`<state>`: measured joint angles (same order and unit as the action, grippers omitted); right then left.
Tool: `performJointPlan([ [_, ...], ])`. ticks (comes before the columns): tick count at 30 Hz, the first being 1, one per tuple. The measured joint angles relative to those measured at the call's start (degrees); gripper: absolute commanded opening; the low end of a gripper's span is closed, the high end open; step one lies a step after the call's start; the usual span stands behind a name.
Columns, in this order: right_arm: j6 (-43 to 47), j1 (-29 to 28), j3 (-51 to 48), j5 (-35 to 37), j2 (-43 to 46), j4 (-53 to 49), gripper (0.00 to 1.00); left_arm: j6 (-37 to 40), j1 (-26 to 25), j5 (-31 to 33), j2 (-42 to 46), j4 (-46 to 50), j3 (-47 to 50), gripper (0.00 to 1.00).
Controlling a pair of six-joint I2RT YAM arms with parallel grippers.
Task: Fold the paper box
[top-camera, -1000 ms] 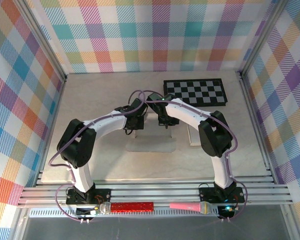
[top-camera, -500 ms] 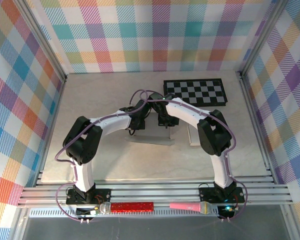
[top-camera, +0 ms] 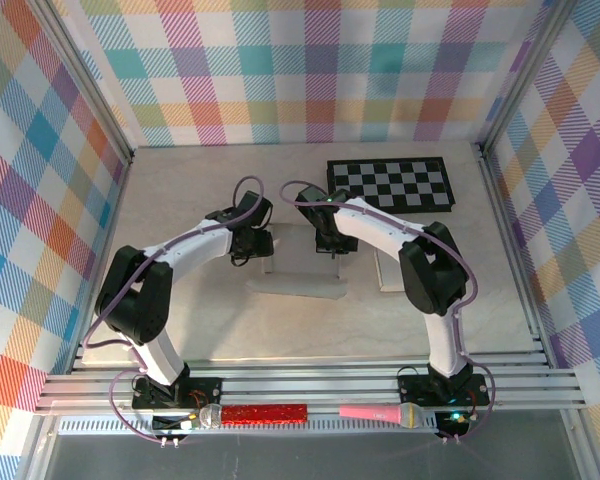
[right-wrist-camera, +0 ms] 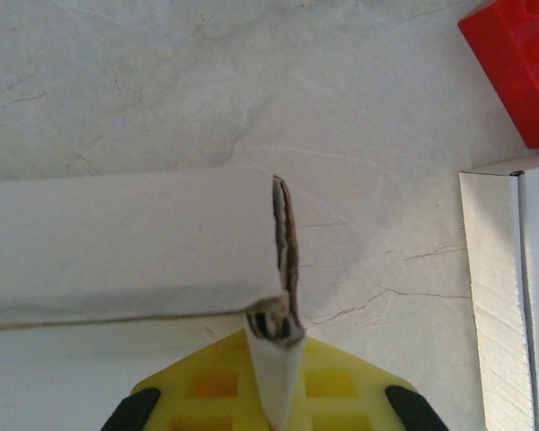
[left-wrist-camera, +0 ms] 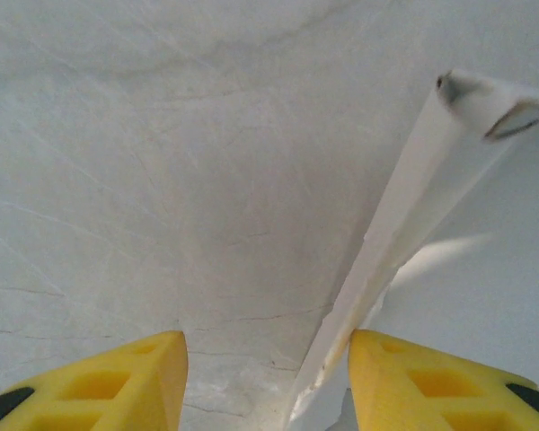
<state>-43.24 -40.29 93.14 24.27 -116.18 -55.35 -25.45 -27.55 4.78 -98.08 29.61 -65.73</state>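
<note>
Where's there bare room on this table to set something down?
Bare: the table at back left, beside the checkerboard, and the near strip in front of the box. Crowded: the middle, where the left gripper and right gripper flank the box.

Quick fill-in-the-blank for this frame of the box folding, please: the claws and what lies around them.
1. The right claw is ____ on a flap of the paper box.
2. The left claw stands ____, its yellow fingers apart.
3. In the top view, the checkerboard lies on the ____ arm's side.
4. The brick in the corner of the right wrist view is ____.

Missing words: shut; open; right; red.
</note>
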Motion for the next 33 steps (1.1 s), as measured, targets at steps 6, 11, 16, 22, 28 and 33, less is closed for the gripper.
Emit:
performJointPlan([
  [6, 0.2, 0.2, -0.1, -0.2, 0.2, 0.0, 0.0, 0.7, 0.2, -4.3, -1.3, -0.2, 0.8, 0.41],
  [11, 0.2, 0.2, -0.8, -0.6, 0.4, 0.3, 0.0, 1.2, 0.3, -5.5, -3.5, -2.0, 0.4, 0.18],
  [16, 0.2, 0.2, -1.6, -1.0, 0.8, 0.9, 0.0, 1.3, 0.3, -5.8, -3.7, -3.0, 0.2, 0.13],
  [22, 0.2, 0.2, -2.4, -0.9, 1.3, 1.8, 0.0, 3.0, -0.2, -5.6, -3.7, -4.1, 0.3, 0.0],
  [28, 0.2, 0.2, -2.5, -1.1, 1.4, 2.2, 0.0, 3.9, -4.6, 2.3, -0.9, -5.2, 2.9, 0.0],
  [33, -0.3, 0.2, -3.3, -2.4, 2.7, 2.2, 0.0, 2.7, -9.0, 12.8, 1.1, -4.2, 3.4, 0.0],
])
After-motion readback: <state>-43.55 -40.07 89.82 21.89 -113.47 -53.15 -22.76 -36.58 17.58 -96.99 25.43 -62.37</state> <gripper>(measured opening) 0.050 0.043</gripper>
